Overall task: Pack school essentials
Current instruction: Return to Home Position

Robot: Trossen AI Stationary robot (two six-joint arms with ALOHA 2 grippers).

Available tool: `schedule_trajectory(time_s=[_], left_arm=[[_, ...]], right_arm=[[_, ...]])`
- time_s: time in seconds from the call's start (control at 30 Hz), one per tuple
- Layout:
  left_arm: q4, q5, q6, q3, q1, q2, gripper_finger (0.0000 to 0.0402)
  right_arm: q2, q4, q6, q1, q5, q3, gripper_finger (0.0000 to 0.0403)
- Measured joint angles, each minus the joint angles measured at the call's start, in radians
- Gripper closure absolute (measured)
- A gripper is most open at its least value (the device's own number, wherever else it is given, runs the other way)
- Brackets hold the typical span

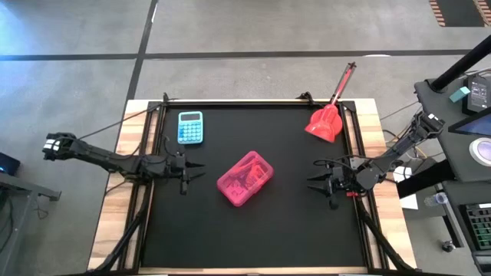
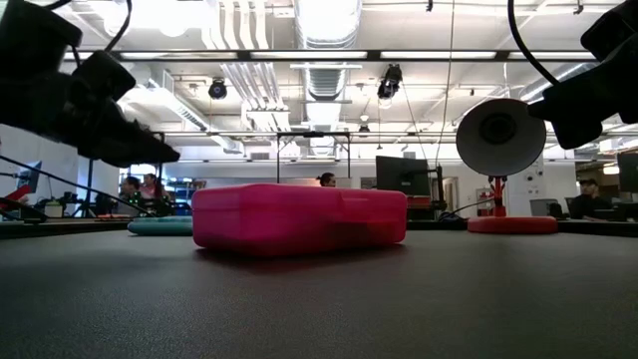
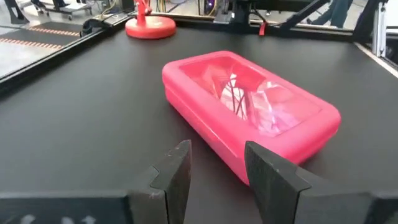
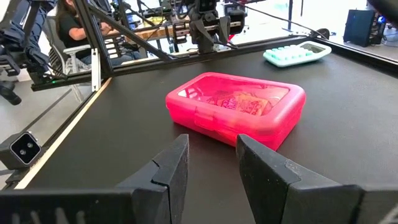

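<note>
Now | pink supply box (image 1: pixel 245 178) closed, mid-table | left gripper (image 1: pixel 197 170) parted, empty | right gripper (image 1: pixel 313 182) parted, empty | calculator (image 1: pixel 190 127) keys unreadable

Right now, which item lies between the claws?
The shut pink supply box, between left claw and right claw; blue calculator and red desk lamp lie outside that gap.

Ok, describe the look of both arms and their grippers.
Both arms are dark, slim chains of jointed links. The left gripper and the right gripper each end in two black, flat, angular fingers. Thin cables run near each arm. No markings show on the fingers.
</note>
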Motion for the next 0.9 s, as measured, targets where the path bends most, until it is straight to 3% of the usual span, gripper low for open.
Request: schedule_trajectory(time_s=[0.9], left_arm=[[0.004,0.0,0.0,-0.001,0.0,0.32,0.0267]], right_arm=[[0.0,0.0,0.0,0.0,0.0,0.0,0.0277]])
